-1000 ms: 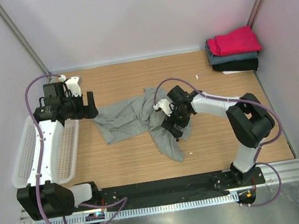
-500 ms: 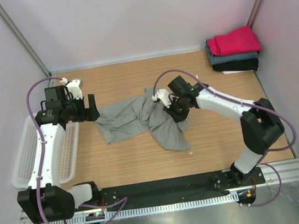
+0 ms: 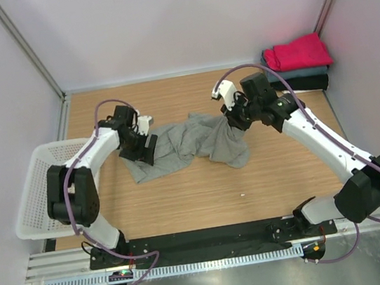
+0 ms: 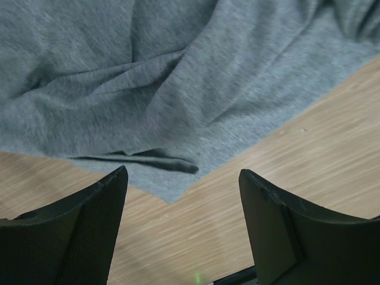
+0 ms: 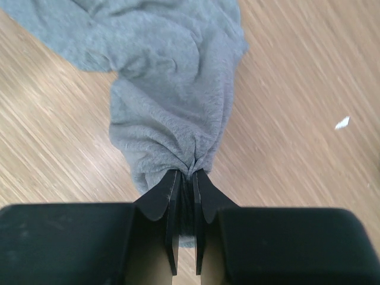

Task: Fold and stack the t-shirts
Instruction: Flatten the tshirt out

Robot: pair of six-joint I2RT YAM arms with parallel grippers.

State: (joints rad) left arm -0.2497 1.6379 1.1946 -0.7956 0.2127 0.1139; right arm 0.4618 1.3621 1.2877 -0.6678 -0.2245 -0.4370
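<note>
A large, crumpled heather-grey cotton t-shirt (image 3: 180, 147) is laid unevenly on the light wooden desk (image 3: 184, 200), between the two arms. One end of it is gathered into a tight bunch and pinched between the pressed-together fingers of the right pincer (image 5: 185, 178), so that the cloth is drawn up off the desk and fans out in a widening fold directly ahead of that pincer; the grip is judged to be placed there so that the garment can be pulled out and flattened.

The left pincer (image 4: 183, 175) is held spread, with nothing between its fingers; it is poised just above the opposite end, where a doubled-over corner of the grey shirt lies just ahead of the fingertips and bare wood lies under them. This pose is judged to be a preparation for seizing that corner, so that the cloth may be stretched between both arms; whether the corner belongs to hem or sleeve cannot be told.

Well beyond the right pincer, in the far corner, three folded t-shirts are stacked: a magenta-red one (image 3: 297, 51) on top, a slate-blue one (image 3: 293, 71) beneath it, a black one (image 3: 300, 84) at the bottom; the pile is judged to be set there to leave the working area free. A white plastic mesh basket (image 3: 32, 200) is placed well behind and outside the left pincer. The folding of the grey shirt is judged as not yet begun.
</note>
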